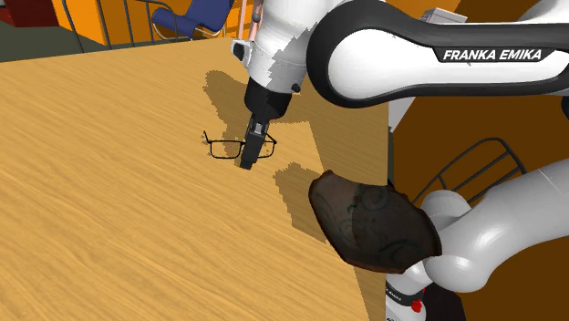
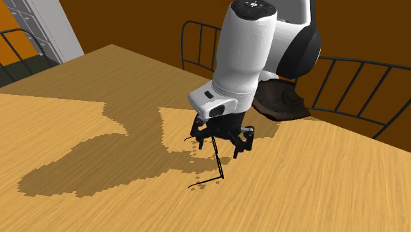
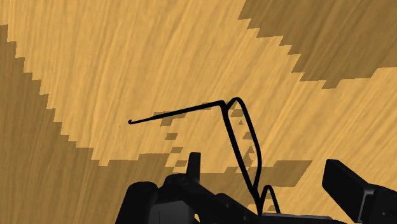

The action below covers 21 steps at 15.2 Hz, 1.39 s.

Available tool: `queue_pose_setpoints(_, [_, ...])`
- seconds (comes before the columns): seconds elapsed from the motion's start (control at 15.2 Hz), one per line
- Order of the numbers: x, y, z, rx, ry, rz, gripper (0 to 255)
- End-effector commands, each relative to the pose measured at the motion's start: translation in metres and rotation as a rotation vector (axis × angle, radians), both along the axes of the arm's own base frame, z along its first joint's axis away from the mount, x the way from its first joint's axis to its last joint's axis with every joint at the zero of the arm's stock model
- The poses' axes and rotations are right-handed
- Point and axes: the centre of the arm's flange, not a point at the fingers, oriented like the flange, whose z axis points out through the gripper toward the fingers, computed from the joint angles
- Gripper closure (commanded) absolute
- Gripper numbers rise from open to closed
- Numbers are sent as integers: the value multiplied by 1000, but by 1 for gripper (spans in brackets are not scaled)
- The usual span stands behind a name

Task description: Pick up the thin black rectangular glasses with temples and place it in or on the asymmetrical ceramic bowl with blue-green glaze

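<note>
Grasping step, by my reading: hand (image 1: 246, 160) set low over the glasses (image 1: 225, 146), which lie on the table (image 1: 109, 210). Fingers apart astride 1 lens rim, gripping nothing. Next: clench, lift, carry to the dark bowl (image 1: 365, 223), right of them in the shoulder view.

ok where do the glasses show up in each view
shoulder view: glasses near the centre, under the end effector, up and left of the bowl.
second exterior view: glasses just below the middle, beneath the end effector.
wrist view: glasses between the open fingers, one temple stretched out over the table.
shared landmark: the end effector, right over the glasses in all three.
</note>
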Motion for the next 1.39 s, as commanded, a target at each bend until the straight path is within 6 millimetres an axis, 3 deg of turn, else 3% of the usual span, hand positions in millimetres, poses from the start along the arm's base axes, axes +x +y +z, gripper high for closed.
queue_pose_setpoints(0.0, [0, 0, 0, 0, 0, 0, 255])
queue_pose_setpoints(0.59, [0, 0, 0, 0, 0, 0, 255])
queue_pose_setpoints(1.32, [0, 0, 58, 0, 0, 0, 255])
